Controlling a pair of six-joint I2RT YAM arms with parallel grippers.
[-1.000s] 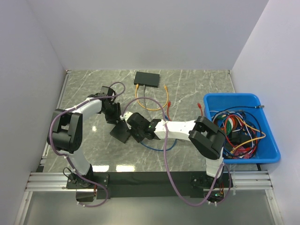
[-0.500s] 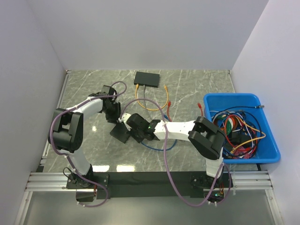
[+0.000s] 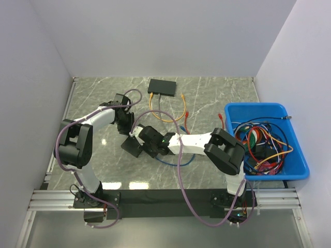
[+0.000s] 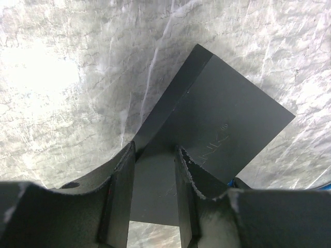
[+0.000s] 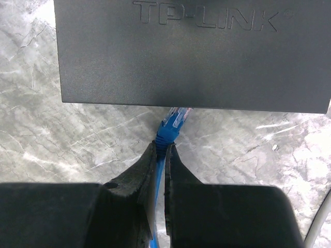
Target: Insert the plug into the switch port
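Right pincer (image 5: 160, 147) is clamped on the blue cable (image 5: 159, 173) just behind its plug (image 5: 173, 121). The plug's tip meets the near edge of the TP-Link switch (image 5: 191, 57) directly ahead. Left pincer (image 4: 154, 151) is part open at that switch's edge, over the marble desk (image 4: 62, 77).

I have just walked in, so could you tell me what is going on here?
The left pincer is part open at the switch's edge, apparently to steady it. The right pincer pinches a blue cable just behind its plug, whose tip is at the switch's port side. The plug does not look seated yet.
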